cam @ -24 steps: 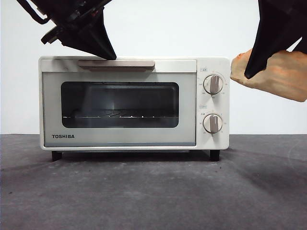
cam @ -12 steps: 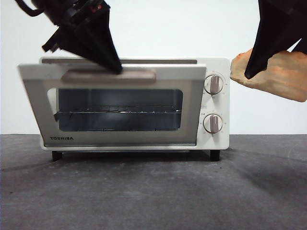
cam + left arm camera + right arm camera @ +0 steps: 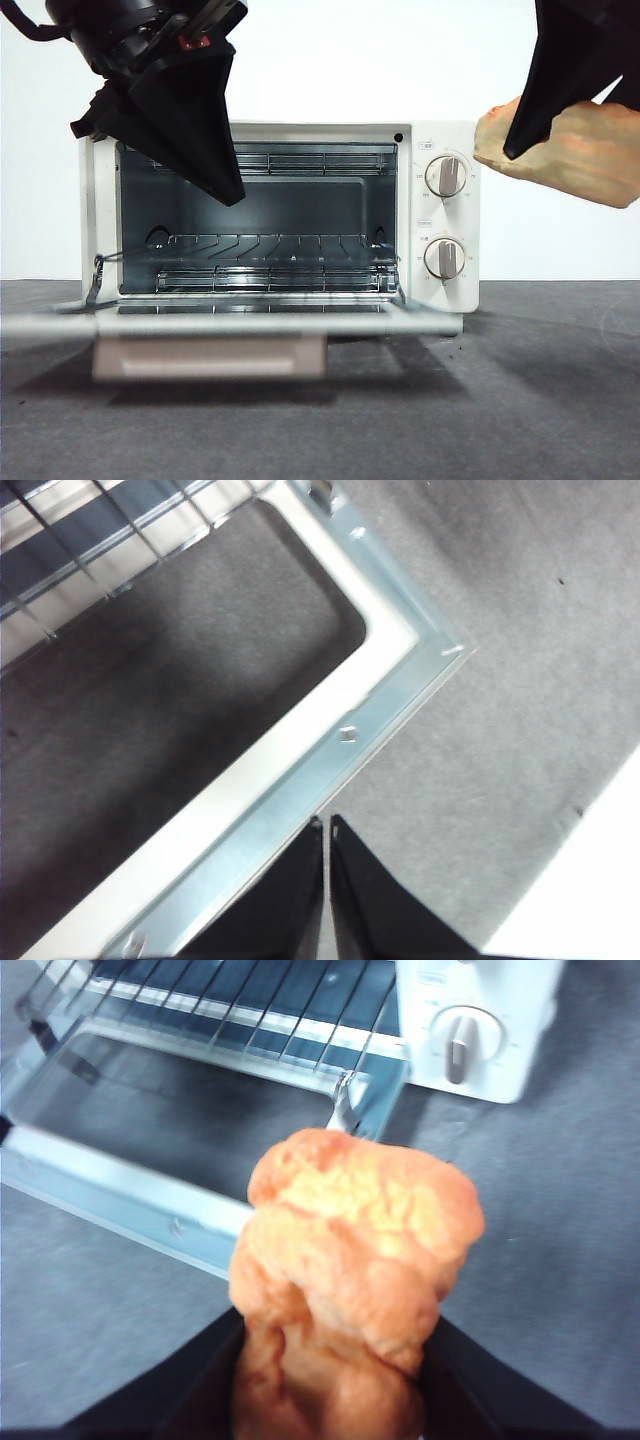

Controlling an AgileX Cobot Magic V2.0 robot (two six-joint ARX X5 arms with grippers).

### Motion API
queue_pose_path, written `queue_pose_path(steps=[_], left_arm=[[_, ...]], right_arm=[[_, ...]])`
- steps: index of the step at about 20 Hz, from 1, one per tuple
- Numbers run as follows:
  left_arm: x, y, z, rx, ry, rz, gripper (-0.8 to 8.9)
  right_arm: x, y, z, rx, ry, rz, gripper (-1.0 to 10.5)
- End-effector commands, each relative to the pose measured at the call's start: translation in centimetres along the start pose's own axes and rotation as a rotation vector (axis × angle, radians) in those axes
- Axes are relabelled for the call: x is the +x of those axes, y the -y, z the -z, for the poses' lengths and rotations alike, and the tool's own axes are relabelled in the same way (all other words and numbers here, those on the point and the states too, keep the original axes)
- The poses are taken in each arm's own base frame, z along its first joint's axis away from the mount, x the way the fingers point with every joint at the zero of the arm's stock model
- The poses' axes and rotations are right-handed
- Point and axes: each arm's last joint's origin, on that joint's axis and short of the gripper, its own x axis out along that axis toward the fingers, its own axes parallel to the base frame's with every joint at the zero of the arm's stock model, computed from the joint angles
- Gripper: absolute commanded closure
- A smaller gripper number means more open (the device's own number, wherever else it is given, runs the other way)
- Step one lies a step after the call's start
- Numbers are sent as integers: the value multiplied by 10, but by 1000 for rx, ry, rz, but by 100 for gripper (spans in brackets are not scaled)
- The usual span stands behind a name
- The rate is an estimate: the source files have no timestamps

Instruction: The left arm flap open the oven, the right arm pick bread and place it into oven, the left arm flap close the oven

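Front view: oven (image 3: 440, 215) standing on the dark table (image 3: 520, 420), its door (image 3: 230, 325) dropped flat and level toward the camera, beige handle (image 3: 210, 358) hanging blurred below the door's front edge, and the wire rack (image 3: 270, 245) exposed inside the cavity. Two knobs (image 3: 445, 176) sit one above the other on the panel beside the opening. One black gripper, the left gripper (image 3: 225, 190), hangs in front of the cavity's upper corner, above the door and apart from it. At the opposite edge the bread (image 3: 570, 150) is held in the air beside the oven's upper corner, clear of the housing, long axis running roughly level and sloping slightly down toward the picture's edge; the right gripper (image 3: 512, 152) comes down across its near end. Left wrist view: the left gripper (image 3: 327, 825) shows its two jaws pressed almost together (only a hairline gap between them) with nothing held, poised over the metal-edged frame of the opened door (image 3: 330, 750), with the grey table beyond. Right wrist view: the right gripper (image 3: 335, 1345) is clamped on the bread (image 3: 350, 1260), a jaw on each flank; the loaf's long axis points away from the wrist toward the oven's open door (image 3: 120, 1190) and rack, which lie ahead with one knob (image 3: 462, 1045) visible.
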Motion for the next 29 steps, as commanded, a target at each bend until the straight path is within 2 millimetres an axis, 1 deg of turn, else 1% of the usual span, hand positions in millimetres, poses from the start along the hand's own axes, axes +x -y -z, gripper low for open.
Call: queue_pose_path(steps=[1,3,4,8,10,12,14,16,18,21,25,27,29], left_arm=[[1,3,-2,1,7,-13,797],[-7,3,-2,-13,40,-75,797],[-15,3,-2,-15,69,-93,797],[-60,2,5,-32,213,-112,797],[-82,-1,16,-54,277,-132,797],[-98,-6,32,-80,324,-158,798],[-106,-12,55,-121,358,-188,798],[-110,-17,77,-156,371,-208,798],[-111,-19,96,-184,379,-205,798],[-114,-20,122,-219,390,-221,798],[-123,-13,145,-232,405,-234,798],[-127,-9,152,-228,418,-235,798],[-129,-7,158,-228,415,-235,798]], right_arm=[[-2,-5,-6,-17,24,-45,743],[-2,-6,-8,-16,30,-51,743],[-2,-7,-9,-16,28,-59,743],[4,-15,-27,-18,20,-95,743],[13,-21,-37,-21,11,-128,743],[24,-28,-46,-38,-12,-130,743],[37,-36,-54,-56,-31,-135,742],[51,-46,-64,-70,-35,-149,743],[66,-53,-73,-74,-49,-150,742],[94,-62,-86,-75,-84,-133,743],[134,-70,-97,-42,-89,-117,742],[151,-71,-100,-21,-58,-79,742],[161,-72,-102,10,-18,-61,742]])
